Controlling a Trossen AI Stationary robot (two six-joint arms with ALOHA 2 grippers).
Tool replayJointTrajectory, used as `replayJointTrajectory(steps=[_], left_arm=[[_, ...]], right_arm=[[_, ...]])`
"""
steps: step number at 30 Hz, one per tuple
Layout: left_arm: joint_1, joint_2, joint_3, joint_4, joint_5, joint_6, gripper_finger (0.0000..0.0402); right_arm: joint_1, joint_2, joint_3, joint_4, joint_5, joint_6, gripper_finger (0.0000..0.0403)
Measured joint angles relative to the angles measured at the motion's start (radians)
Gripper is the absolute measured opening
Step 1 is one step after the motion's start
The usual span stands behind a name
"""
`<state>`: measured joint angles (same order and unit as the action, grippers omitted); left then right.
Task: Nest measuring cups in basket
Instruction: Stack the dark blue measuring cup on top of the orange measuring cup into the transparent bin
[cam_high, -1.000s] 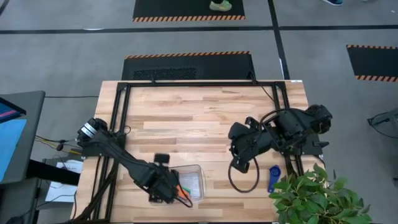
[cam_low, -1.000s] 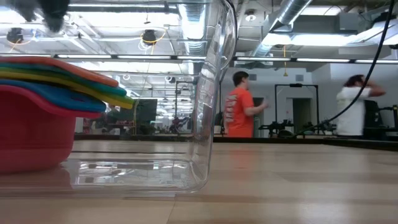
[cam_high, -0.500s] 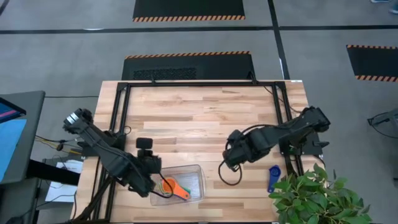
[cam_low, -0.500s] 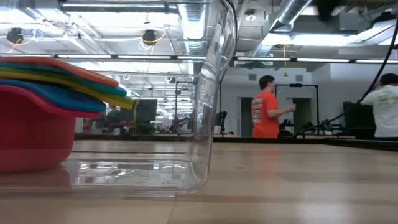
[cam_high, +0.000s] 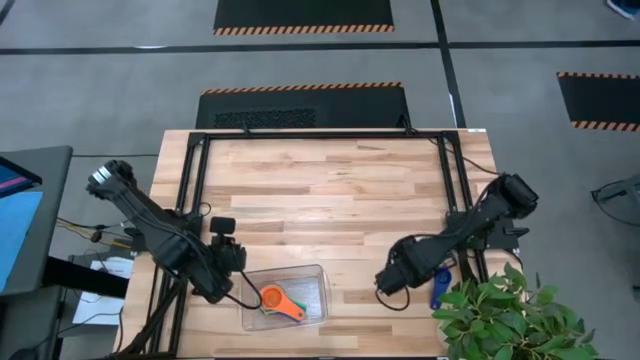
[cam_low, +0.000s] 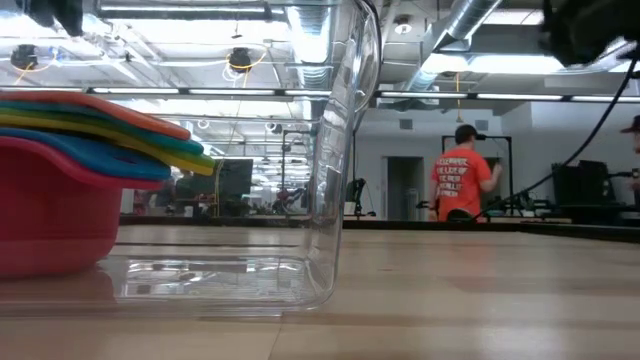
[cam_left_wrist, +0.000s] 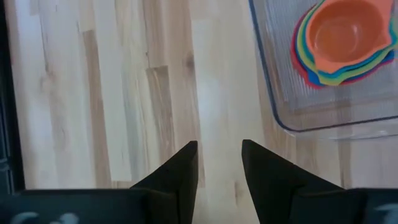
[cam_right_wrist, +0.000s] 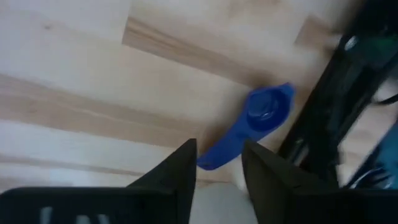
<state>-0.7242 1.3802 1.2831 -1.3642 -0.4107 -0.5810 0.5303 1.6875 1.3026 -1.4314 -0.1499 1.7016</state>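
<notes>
The clear basket (cam_high: 310, 290) sits near the table's near edge. Inside it is a nested stack of measuring cups (cam_high: 275, 298), orange on top over yellow, green, light blue and red (cam_left_wrist: 341, 37); the red bottom cup (cam_low: 50, 220) rests on the basket floor. My left gripper (cam_left_wrist: 219, 149) is open over bare wood, just left of the basket (cam_left_wrist: 292, 118). A dark blue cup (cam_high: 440, 285) lies on the table near the right edge. My right gripper (cam_right_wrist: 219, 155) is open, hovering by that cup's handle (cam_right_wrist: 221, 149); the cup's bowl (cam_right_wrist: 266, 107) lies farther off.
Black frame rails (cam_high: 195, 190) run along the table's left and right sides. A leafy plant (cam_high: 510, 315) stands at the near right corner beside the dark blue cup. A loose cable (cam_high: 385, 295) hangs by the right gripper. Bare wood (cam_high: 320, 190) spans the table's middle and far part.
My left gripper has drawn back out of the basket toward the table's left edge; the orange cup now shows uncovered on top of the stack. My right gripper has swung from the table's middle toward the near right, to the dark blue cup. People walk in the room behind.
</notes>
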Motion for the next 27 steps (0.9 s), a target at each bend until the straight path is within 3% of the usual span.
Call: replayJointTrajectory(steps=[10, 21, 27], left_arm=[[0.000, -0.015, 0.000, 0.002, 0.003, 0.064, 0.0116], [0.000, -0.015, 0.000, 0.001, 0.006, 0.064, 0.0116], [0.000, -0.015, 0.000, 0.001, 0.012, 0.064, 0.0116]], right_arm=[[0.107, 0.001, -0.129, 0.092, -0.011, 0.344, 0.0254], [0.145, 0.001, -0.271, 0.231, -0.038, 0.525, 0.0248], [0.154, 0.003, -0.344, 0.346, -0.051, 0.533, 0.0245]])
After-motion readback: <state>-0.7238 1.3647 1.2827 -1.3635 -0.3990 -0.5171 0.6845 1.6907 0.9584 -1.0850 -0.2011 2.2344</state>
